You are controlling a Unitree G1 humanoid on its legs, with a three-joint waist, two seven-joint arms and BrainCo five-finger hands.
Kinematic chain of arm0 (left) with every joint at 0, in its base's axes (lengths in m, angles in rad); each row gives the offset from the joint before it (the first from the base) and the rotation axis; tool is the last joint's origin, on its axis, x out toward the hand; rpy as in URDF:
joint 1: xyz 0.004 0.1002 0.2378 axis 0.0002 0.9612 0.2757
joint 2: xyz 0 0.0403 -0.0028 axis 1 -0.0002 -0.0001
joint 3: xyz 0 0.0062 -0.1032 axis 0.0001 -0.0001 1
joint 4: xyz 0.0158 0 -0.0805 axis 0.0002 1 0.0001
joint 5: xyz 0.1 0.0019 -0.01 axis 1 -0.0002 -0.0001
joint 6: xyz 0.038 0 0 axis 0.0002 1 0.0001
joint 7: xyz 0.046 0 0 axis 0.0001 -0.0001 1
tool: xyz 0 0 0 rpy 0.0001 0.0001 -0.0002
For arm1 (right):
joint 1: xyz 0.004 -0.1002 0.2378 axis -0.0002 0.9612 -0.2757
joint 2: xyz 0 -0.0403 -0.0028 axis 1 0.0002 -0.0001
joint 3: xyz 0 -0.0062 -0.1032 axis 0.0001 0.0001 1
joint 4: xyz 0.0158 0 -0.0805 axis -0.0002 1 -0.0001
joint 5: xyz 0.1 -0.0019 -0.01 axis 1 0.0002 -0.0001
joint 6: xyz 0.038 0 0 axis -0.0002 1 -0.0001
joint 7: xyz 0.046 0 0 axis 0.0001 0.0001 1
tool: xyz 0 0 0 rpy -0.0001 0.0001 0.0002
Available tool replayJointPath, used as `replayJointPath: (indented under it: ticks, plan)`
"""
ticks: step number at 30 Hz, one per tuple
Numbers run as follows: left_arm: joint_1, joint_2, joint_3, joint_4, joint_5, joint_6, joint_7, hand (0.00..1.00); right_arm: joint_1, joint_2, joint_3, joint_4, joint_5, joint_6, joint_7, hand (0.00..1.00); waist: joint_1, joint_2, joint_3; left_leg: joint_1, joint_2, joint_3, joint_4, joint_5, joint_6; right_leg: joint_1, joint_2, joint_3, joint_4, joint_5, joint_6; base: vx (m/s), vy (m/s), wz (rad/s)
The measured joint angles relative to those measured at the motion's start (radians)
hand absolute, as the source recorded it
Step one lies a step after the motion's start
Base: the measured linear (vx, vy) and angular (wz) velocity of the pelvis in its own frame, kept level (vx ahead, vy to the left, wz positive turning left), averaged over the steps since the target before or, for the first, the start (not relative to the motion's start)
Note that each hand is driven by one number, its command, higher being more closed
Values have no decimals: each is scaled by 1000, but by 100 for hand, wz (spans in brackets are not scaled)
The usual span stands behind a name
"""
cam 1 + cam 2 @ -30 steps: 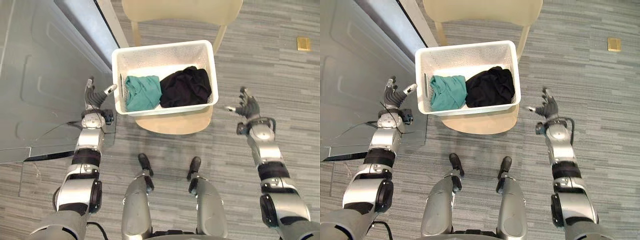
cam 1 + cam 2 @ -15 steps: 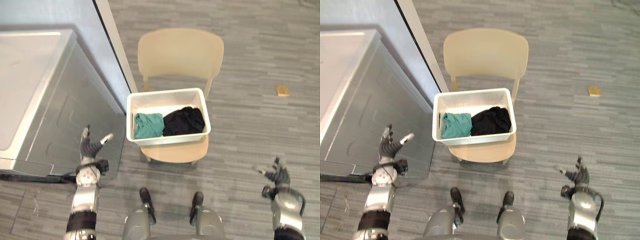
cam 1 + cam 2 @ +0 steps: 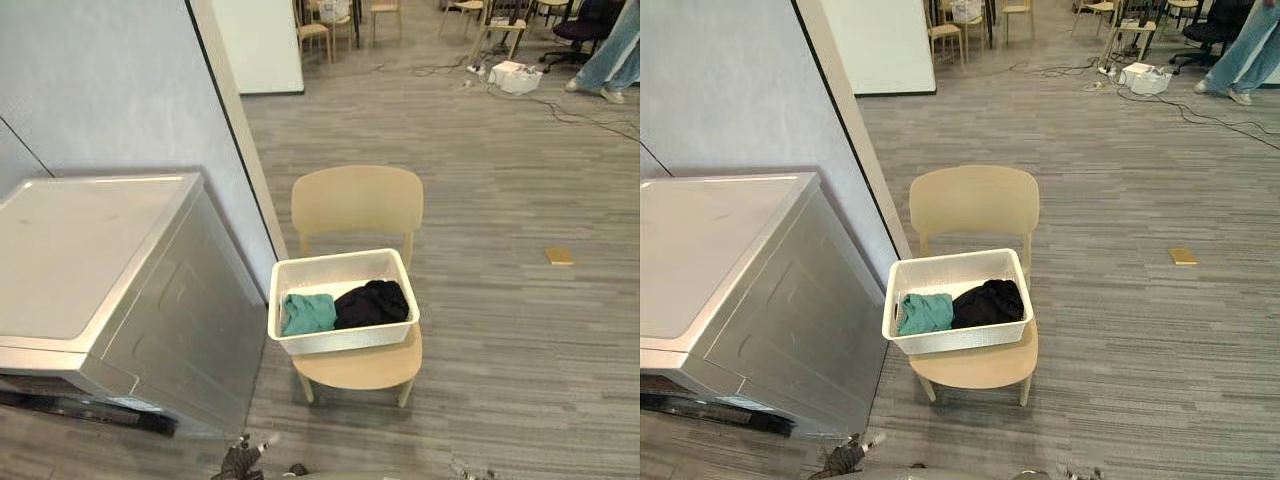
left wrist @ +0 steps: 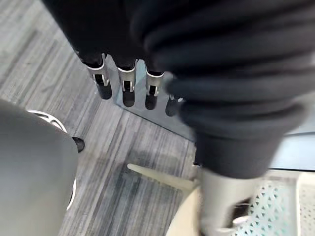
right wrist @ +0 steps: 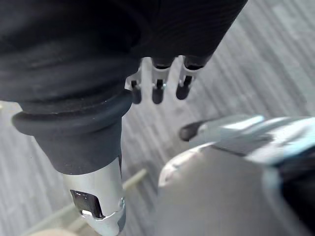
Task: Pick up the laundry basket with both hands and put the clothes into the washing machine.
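Currently the laundry basket (image 3: 345,340) rests on the seat of the chair (image 3: 357,205), which I judge keeps it at a reachable height. The teal garment (image 3: 307,313) and the black garment (image 3: 372,303) lie side by side inside it. The washing machine (image 3: 90,250) stands just beside the chair (a short carry, I judge). My left hand (image 4: 127,83) and right hand (image 5: 157,83) hang low, well apart from the basket, fingers straight, holding nothing. The two hands are drawing back from the basket.

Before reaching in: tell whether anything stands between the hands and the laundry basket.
Nothing visible does. The laundry basket sits on the chair; bare floor lies between it and the left hand and right hand.
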Motion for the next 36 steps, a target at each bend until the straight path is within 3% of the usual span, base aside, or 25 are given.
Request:
replayJointPath:
  ticks: [4,10,13,14,16,17,18,19,20,21,24,26,27,28,29,30,31,34,35,36]
  plan:
    - [-5,5,53,34,0,-1,-1,0,2,-5,-69,69,6,16,-4,0,-6,-6,-2,61,1,0,5,-10,-13,69,12,5,-30,11,-4,23,-12,-9]
    - [-3,26,107,70,-1,16,0,0,-17,-26,-59,102,-40,32,-2,0,-4,-5,4,44,16,-39,59,-26,-15,98,19,-24,-30,3,-10,4,-25,13]
    - [-6,19,105,55,-14,13,2,0,-43,-42,30,101,-41,26,-8,0,-3,-9,22,-43,26,-120,70,1,-13,51,19,-92,41,-36,-29,-84,-70,78]
    - [-15,19,102,50,-23,14,6,0,-48,-51,87,89,-41,15,-10,0,-2,8,27,-95,24,-172,85,23,-10,-3,7,-139,121,-74,-38,-47,-65,103]
    - [-25,17,98,23,-42,8,13,0,-98,-67,139,77,-42,11,-13,0,-2,-7,77,-154,25,-235,77,87,-24,-53,-4,-176,200,-104,-70,-110,-79,111]
    - [-57,33,103,16,-44,0,15,0,-121,-52,153,64,-47,4,-19,0,-1,-38,105,-184,25,-245,110,82,-4,-70,-25,-232,200,-101,-85,-128,-106,106]
    - [-70,38,103,18,-43,2,20,0,-130,-44,154,50,-50,-1,-27,0,2,-43,110,-218,30,-210,237,14,25,-77,-40,-255,207,-97,-92,-137,-82,100]
    - [-75,45,102,23,-42,0,23,0,-148,-34,157,32,-52,-8,-30,0,2,-61,123,-233,51,-156,423,-77,67,-73,-64,-288,215,-93,-97,-100,-80,95]
    - [-73,43,101,35,-42,-3,25,0,-153,-34,157,21,-51,-8,-29,0,-3,-56,122,-204,88,-137,512,-112,57,-52,-75,-318,212,-86,-94,-127,-8,89]
    - [-74,40,100,41,-42,-4,25,0,-153,-36,157,23,-51,-9,-28,0,-6,-48,120,-187,114,-133,529,-123,43,-45,-76,-335,210,-83,-92,-93,37,74]
    - [-78,34,102,74,-38,-2,22,0,-170,-46,148,54,-49,-5,-31,0,-21,-28,111,-97,276,-112,526,-134,46,-48,-88,-416,220,-55,-69,-126,232,88]
    - [-77,28,102,76,-26,4,22,0,-171,-54,128,62,-49,-5,-36,0,-25,-16,104,-53,296,-112,417,-93,-14,-55,-112,-446,223,-27,-42,-59,328,79]
    - [-75,20,101,77,-17,13,24,0,-169,-78,113,80,-49,-5,-50,0,-27,4,93,-18,262,-115,311,-137,-141,-63,-124,-458,217,7,-19,-56,361,75]
    - [-77,25,96,76,-15,16,25,0,-174,-78,110,107,-48,-2,-53,0,-26,-4,93,-22,234,-112,274,-187,-166,-61,-140,-462,185,46,-6,-93,559,83]
    - [-80,33,89,71,-20,14,26,0,-178,-72,110,126,-47,5,-53,0,-13,-18,98,-26,205,-113,265,-211,-163,-59,-164,-461,171,70,-3,-116,529,70]
    - [-91,64,75,72,-21,15,30,0,-178,-55,109,136,-46,20,-53,0,5,-49,99,-35,157,-120,270,-219,-154,-54,-205,-458,159,99,-7,-121,474,52]
    - [-86,85,59,72,-21,16,32,0,-176,-47,109,133,-46,24,-54,0,6,-65,91,-44,127,-133,275,-221,-151,-45,-231,-458,151,117,-17,-96,327,48]
    - [-82,103,63,70,-50,9,49,0,-175,-45,111,121,-41,32,-76,0,27,-81,71,-56,43,-171,257,-253,-90,-22,-319,-460,177,158,-56,-108,234,58]
    - [-83,100,62,71,-69,8,51,0,-174,-47,110,110,-39,32,-83,0,25,-75,69,-64,29,-188,255,-261,-76,-21,-335,-453,190,174,-78,-76,183,86]
    - [-85,79,52,73,-104,7,57,0,-154,-49,120,73,-32,30,-89,0,20,-50,68,-73,13,-227,246,-255,-58,-29,-346,-387,220,225,-151,-22,210,94]
